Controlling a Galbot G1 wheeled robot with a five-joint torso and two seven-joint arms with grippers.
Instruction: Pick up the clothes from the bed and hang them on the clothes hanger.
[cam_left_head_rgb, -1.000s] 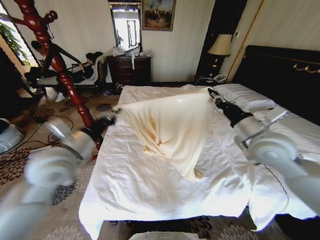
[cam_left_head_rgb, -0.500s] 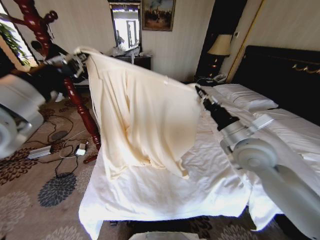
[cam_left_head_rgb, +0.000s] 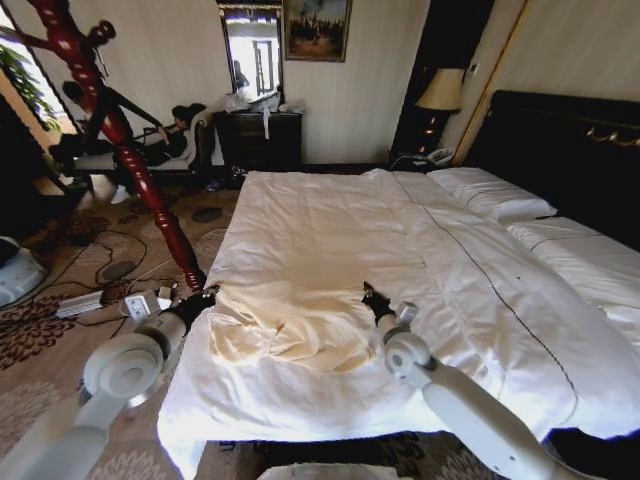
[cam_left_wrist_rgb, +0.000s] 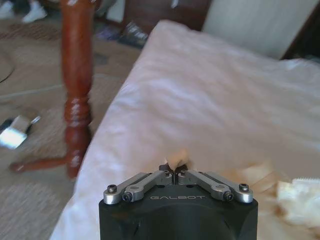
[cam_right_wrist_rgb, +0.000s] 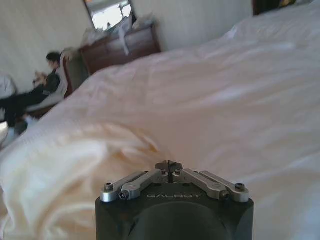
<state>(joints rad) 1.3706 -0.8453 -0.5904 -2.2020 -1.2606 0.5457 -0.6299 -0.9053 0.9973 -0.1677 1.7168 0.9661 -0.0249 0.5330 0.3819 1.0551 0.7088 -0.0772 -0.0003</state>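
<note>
The clothes, a pale cream-yellow garment, lie crumpled on the near part of the bed, close to its left edge. My left gripper rests at the garment's left end; in the left wrist view it is shut, with a small fold of the clothes pinched at its tips. My right gripper sits low at the garment's right end. In the right wrist view it is shut, and the clothes bunch beside it. What looks like the slim black clothes hanger hangs on the wooden stand.
A turned red-brown coat stand rises from the patterned carpet left of the bed, with cables and a power strip at its foot. Pillows and a dark headboard lie at the right. A dresser stands against the back wall.
The garment was held up and spread between both raised grippers. Now it lies crumpled on the bed, and both arms are down at the bed with a gripper at each end of it.
</note>
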